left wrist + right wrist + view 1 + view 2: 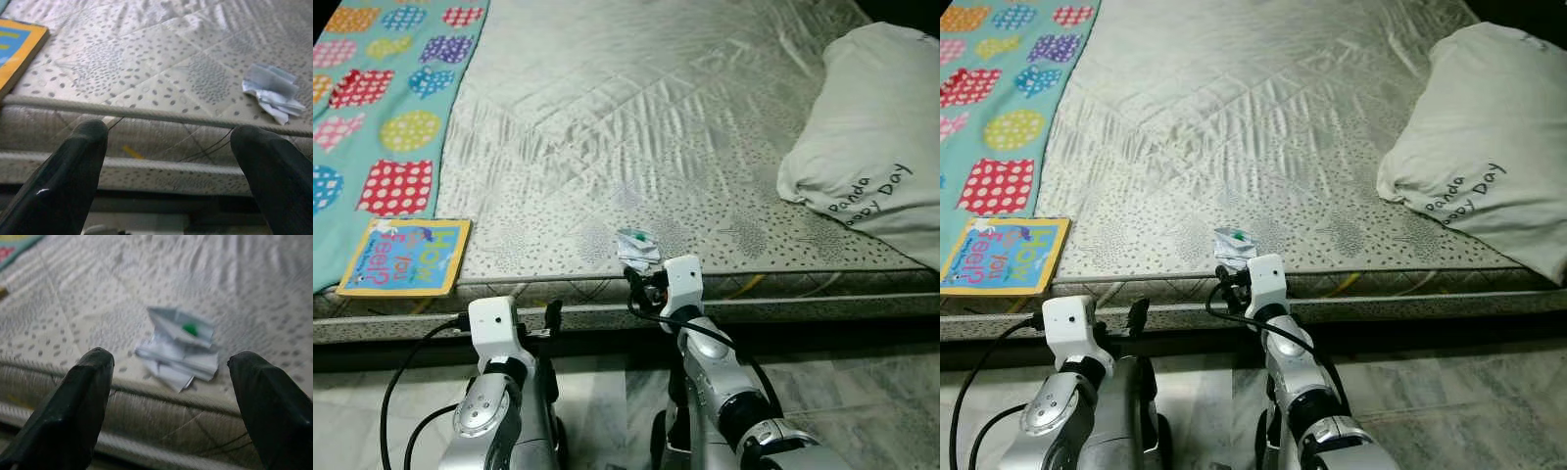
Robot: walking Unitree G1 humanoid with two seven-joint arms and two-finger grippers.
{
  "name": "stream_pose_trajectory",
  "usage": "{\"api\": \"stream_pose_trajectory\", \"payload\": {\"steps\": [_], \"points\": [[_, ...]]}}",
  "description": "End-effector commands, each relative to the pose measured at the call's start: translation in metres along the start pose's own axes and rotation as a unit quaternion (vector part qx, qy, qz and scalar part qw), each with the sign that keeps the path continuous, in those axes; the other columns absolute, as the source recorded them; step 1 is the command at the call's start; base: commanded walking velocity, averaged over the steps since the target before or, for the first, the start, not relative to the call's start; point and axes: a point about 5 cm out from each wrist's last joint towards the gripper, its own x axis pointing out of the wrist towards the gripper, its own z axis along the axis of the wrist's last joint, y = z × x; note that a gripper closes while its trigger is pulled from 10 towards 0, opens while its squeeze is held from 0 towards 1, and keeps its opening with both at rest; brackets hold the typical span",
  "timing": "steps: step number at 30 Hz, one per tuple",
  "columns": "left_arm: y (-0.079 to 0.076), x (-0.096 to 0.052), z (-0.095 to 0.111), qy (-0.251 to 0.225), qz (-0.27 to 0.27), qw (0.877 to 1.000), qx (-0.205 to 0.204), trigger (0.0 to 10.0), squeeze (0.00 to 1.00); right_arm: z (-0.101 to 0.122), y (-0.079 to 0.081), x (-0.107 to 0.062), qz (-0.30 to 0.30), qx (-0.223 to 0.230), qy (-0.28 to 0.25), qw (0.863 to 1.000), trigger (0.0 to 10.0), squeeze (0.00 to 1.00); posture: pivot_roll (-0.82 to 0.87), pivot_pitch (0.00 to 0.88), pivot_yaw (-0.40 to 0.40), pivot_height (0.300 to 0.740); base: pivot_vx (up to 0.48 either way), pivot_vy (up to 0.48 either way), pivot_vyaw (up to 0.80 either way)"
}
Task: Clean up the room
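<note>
A crumpled white wrapper [637,247] with a green spot lies near the front edge of the grey patterned mattress [636,117]. My right gripper [171,382] stands open just in front of the wrapper [180,346], at the mattress edge, its fingers [88,382] apart on either side and not touching it. My left gripper [171,152] is open too, lower and to the left, facing the mattress side; the wrapper [274,93] lies off to its right. A yellow and blue children's book [406,257] rests on the mattress front left corner.
A turquoise blanket with dotted shapes [382,108] covers the mattress's left side. A white pillow [876,137] with printed words lies at the right. The bed frame edge [607,318] runs across in front of me, above a pale marbled floor [862,392].
</note>
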Motion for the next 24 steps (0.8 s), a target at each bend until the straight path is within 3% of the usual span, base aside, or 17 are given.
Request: {"api": "stream_pose_trajectory", "payload": {"steps": [1, 14, 24], "points": [[0.002, 0.0, -0.001, -0.002, 0.008, 1.0, 0.002, 10.0, 0.0, 0.002, 0.001, -0.002, 0.0, 0.007, -0.012, 1.0, 10.0, 0.0, 0.05, 0.135, -0.031, 0.577, 0.0, 0.0, 0.0], [0.003, 0.012, 0.004, -0.029, 0.016, 0.999, 0.008, 10.0, 0.0, 0.007, 0.005, -0.002, 0.012, 0.014, -0.028, 0.999, 10.0, 0.0, 0.05, 0.086, -0.029, 0.547, 0.0, 0.0, 0.0], [0.018, 0.013, 0.009, -0.048, 0.081, 0.995, 0.022, 10.0, 0.0, 0.019, 0.016, 0.003, 0.065, -0.011, -0.055, 0.996, 10.0, 0.0, 0.05, 0.081, -0.034, 0.547, 0.0, 0.0, 0.0]]}}
